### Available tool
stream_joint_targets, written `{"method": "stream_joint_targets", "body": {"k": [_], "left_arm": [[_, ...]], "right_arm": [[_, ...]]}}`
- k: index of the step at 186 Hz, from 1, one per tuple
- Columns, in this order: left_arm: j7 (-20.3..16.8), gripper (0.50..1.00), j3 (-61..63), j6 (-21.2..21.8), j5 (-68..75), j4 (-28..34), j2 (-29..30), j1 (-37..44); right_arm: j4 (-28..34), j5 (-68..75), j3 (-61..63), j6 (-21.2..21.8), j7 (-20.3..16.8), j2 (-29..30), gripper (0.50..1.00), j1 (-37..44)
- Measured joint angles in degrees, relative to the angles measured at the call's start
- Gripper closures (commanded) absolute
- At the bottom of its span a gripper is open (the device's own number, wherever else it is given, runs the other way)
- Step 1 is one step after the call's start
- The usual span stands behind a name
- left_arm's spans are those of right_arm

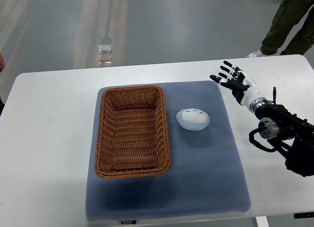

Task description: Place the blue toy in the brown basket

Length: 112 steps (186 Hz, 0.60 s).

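Observation:
A pale blue, egg-shaped toy (193, 119) lies on the blue-grey mat (206, 178), just right of the brown wicker basket (105, 134). The basket is rectangular and holds nothing. My right hand (232, 78) is above the table at the mat's upper right corner, fingers spread and holding nothing, up and to the right of the toy and apart from it. Its arm (284, 134) comes in from the right edge. My left arm does not show.
The mat lies on a white table (49, 138). A person's legs (287, 23) stand beyond the table's far right corner. A small part of another person shows at the left edge (1, 63).

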Motion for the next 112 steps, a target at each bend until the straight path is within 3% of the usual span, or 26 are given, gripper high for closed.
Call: {"method": "stream_joint_targets", "body": {"k": [112], "left_arm": [[0.02,0.5,0.0,0.0,0.01,-0.25,0.0,0.0]], "right_arm": [[0.09,-0.15,-0.43,-0.02,-0.07,-0.22,0.587,0.33]]}}
